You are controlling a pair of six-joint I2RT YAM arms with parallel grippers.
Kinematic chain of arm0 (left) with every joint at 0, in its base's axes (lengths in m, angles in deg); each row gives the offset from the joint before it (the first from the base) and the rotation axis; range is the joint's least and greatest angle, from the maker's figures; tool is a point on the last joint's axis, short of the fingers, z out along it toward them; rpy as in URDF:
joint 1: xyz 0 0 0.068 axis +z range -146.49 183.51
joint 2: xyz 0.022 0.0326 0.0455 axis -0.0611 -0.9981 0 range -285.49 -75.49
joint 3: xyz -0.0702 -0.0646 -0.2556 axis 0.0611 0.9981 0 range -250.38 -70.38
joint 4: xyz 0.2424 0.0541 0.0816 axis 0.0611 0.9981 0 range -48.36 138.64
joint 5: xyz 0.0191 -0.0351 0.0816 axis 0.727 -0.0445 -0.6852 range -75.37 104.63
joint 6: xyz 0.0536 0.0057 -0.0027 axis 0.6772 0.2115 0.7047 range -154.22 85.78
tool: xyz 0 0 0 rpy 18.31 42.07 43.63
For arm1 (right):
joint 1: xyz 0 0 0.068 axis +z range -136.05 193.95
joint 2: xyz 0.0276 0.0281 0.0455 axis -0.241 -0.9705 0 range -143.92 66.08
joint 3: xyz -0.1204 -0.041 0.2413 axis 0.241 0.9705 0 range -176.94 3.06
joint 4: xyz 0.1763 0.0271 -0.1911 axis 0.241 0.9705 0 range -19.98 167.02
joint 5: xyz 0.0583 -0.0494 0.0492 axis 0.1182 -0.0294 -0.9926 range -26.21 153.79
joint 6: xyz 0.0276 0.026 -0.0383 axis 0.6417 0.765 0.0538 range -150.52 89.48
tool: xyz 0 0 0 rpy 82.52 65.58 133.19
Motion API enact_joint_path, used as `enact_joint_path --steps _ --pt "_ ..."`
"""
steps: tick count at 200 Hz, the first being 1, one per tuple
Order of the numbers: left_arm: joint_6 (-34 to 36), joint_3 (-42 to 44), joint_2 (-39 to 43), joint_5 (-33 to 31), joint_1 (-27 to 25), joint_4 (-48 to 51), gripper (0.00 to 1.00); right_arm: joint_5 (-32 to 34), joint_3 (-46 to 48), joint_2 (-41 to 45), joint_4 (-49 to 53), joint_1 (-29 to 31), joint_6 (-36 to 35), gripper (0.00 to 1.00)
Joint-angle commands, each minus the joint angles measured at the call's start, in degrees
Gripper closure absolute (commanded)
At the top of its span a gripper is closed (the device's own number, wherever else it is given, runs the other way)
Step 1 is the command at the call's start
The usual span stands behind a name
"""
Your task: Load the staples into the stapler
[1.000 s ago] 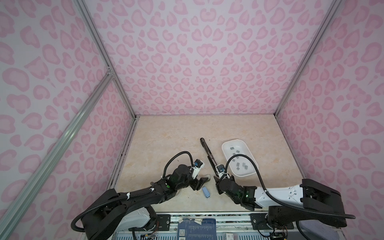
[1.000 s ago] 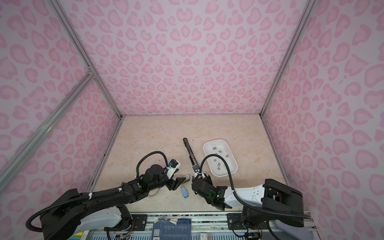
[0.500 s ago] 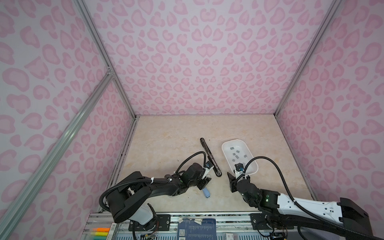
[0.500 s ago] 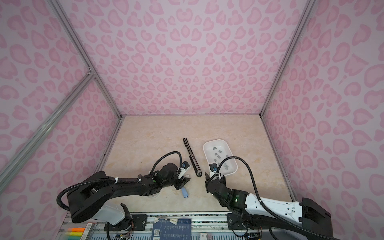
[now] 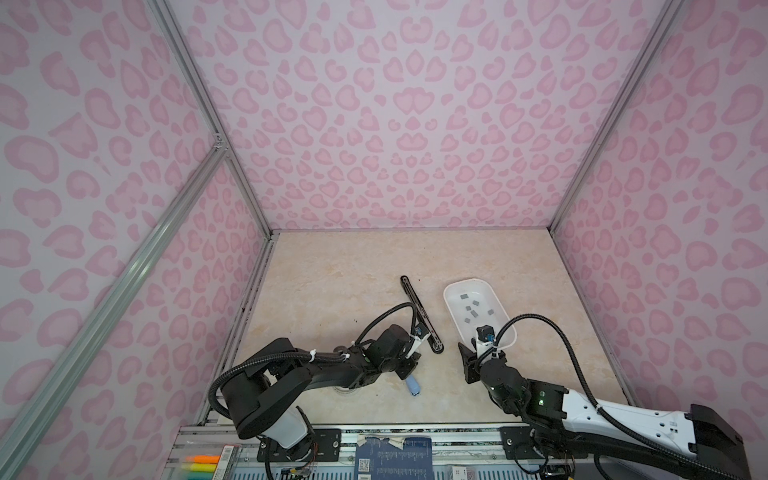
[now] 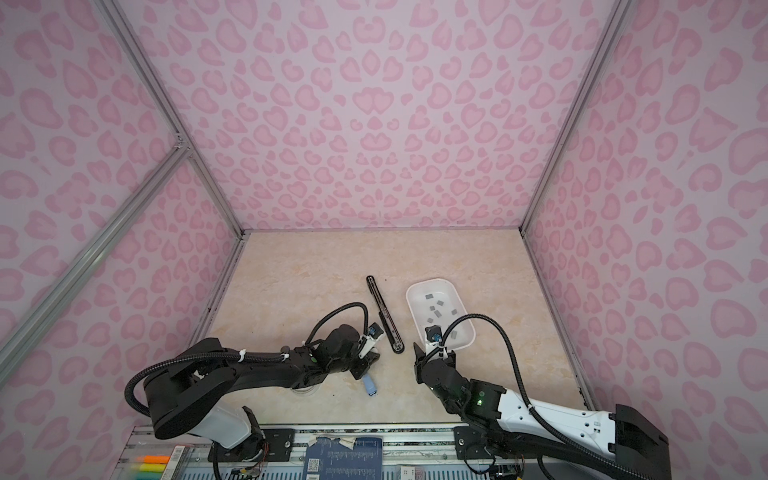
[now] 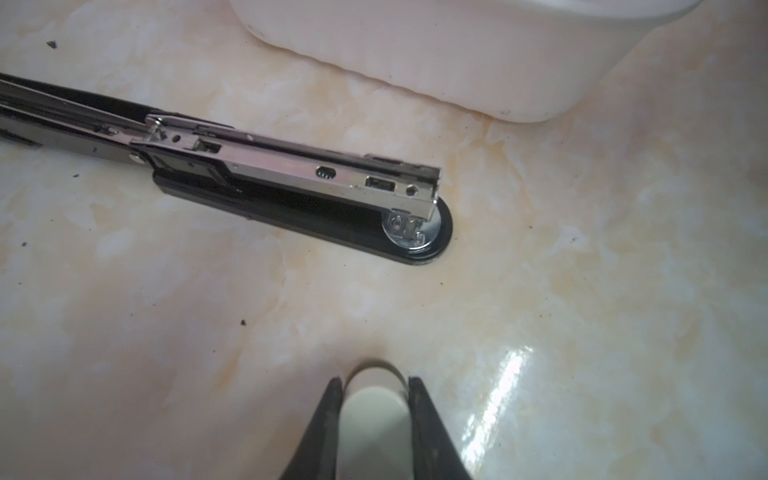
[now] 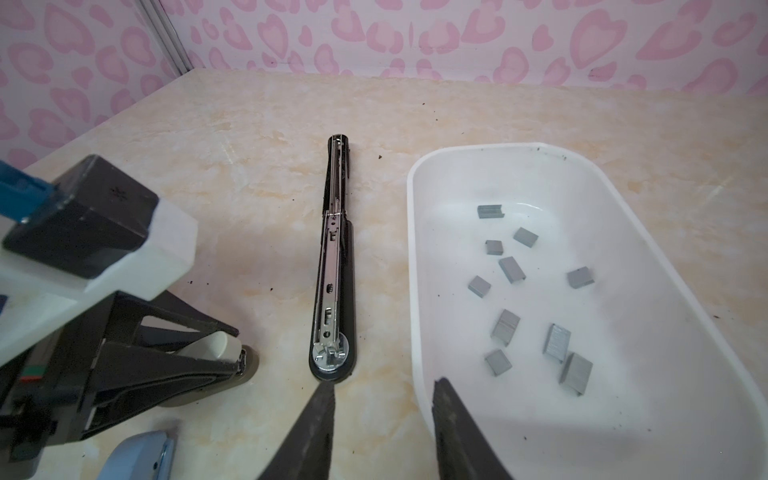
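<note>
Low at centre in both top views, the left gripper (image 5: 412, 360) is clamped on a cream piece (image 7: 374, 419); the right gripper (image 8: 385, 384) is held with jaws apart, empty. Farther up, the unfolded stapler (image 5: 410, 293) is seen, with the staples (image 5: 473, 308) scattered in the tray (image 5: 467, 281) right of it.

Narrow lane between stapler (image 8: 332, 266) and tray (image 8: 417, 257), dead ahead of your right gripper (image 8: 381, 388). Blue stapler (image 5: 413, 386) clutters near side. Far table (image 5: 353, 257) open.
</note>
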Motion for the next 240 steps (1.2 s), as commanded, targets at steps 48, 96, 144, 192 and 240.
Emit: enact_joint_path --steps 48,96,144,192,240 --pt "-2.68 -0.56 6.09 7.24 -0.49 -1.27 0.95 -10.01 -0.12 -4.84 -8.44 -0.01 -0.2 0.6" --pt "-3.68 -0.58 10.53 7.88 -1.75 -0.37 0.96 -15.48 -4.32 -13.24 -12.53 -0.15 0.69 0.65" --pt "-4.03 -0.24 13.43 9.6 -1.83 -0.48 0.96 -17.34 -8.45 -23.11 -14.8 -0.21 0.77 0.69" --pt "-5.99 1.99 19.19 5.96 -1.83 -1.31 0.96 -19.52 -8.63 -27.5 -18.97 -0.24 1.86 0.7" --pt "-6.83 4.8 24.67 4.14 -1.83 -2.38 0.96 -20.55 -8.23 -28.51 -21.36 0.3 1.85 0.71"
